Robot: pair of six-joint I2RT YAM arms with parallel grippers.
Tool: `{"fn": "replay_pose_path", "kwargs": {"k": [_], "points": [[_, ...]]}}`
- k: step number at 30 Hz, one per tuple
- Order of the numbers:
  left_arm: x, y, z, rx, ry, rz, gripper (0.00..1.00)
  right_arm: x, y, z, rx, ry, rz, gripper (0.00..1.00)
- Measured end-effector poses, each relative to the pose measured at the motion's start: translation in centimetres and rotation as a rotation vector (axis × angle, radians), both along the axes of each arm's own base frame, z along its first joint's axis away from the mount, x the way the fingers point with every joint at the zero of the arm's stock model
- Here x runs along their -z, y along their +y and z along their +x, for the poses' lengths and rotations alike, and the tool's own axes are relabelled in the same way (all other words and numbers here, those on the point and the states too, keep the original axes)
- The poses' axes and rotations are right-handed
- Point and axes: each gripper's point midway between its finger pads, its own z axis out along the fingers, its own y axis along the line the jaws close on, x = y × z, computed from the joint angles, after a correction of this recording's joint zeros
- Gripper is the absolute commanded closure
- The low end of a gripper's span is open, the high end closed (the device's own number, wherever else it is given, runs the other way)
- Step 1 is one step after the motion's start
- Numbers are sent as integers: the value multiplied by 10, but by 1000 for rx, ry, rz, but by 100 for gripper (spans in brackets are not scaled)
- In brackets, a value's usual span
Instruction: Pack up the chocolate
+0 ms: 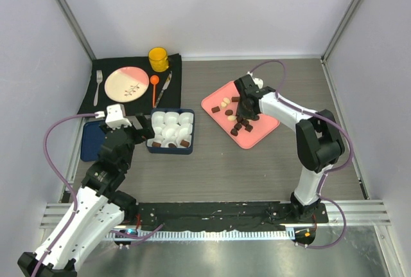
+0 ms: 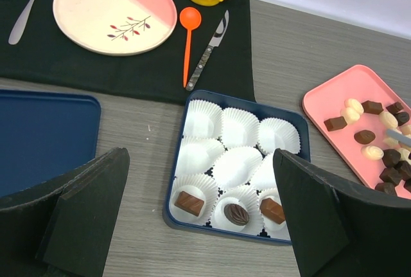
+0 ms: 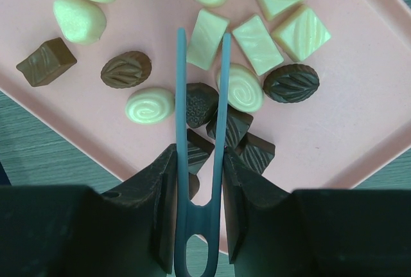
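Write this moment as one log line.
right gripper: shut on tongs, over pink tray | left gripper: open, near box | box: three chocolates

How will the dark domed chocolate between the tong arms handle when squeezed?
The dark domed chocolate looks rigid and small, so probably light. Its rounded sides could squirt from the thin tongs. On the smooth pink tray it would likely slide, not roll.

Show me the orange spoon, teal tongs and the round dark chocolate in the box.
orange spoon point(image 2: 190, 18), left wrist view, its bowl.
teal tongs point(image 3: 182, 110), right wrist view, left blade.
round dark chocolate point(image 2: 236, 213), left wrist view, its top.
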Motion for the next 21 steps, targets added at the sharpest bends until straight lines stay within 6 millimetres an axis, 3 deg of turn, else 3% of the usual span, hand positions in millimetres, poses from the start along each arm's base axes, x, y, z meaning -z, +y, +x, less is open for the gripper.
{"fn": "replay_pose_path", "kwargs": {"k": [7,15,21], "points": [[0,0,0,-1,0,0,0,6,4,1,-9,20,6,67],[0,0,0,-1,0,0,0,5,5,2,-49,26,-6,88],[0,0,0,-1,0,0,0,3,3,0,-98,30,-36,91]]}}
